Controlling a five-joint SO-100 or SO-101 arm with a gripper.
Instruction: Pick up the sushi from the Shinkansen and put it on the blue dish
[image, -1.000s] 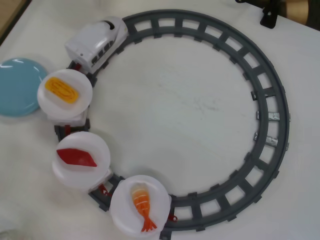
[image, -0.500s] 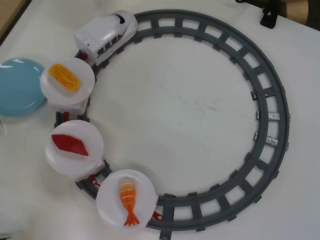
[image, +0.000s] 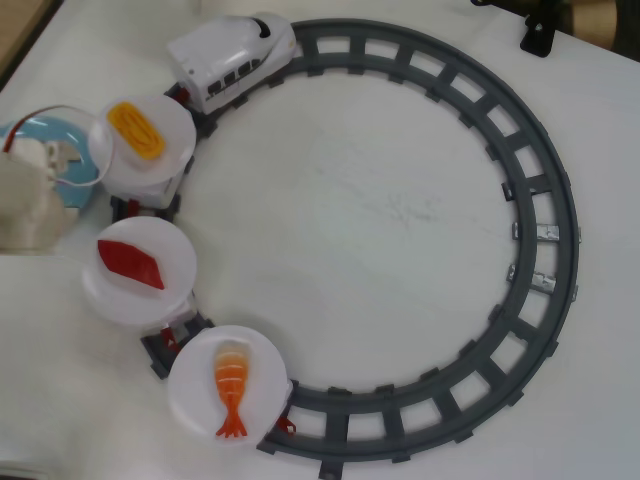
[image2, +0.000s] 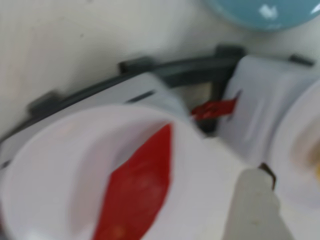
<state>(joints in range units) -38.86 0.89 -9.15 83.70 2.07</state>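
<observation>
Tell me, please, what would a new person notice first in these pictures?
In the overhead view, the big grey ring-shaped plastic track fills the table, with the white plastic toy bullet train at upper left. The glossy red diamond-topped sushi sits on a round white plate on a car behind it.

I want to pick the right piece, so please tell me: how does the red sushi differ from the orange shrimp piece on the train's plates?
In the overhead view, the sushi has a flat, plain red, diamond-shaped topping, while the shrimp piece is orange with pale stripes and a forked tail. The sushi rides on the middle plate; the shrimp piece rides on the last plate, farthest from the Shinkansen. Both lie on round white plates above the track.
</observation>
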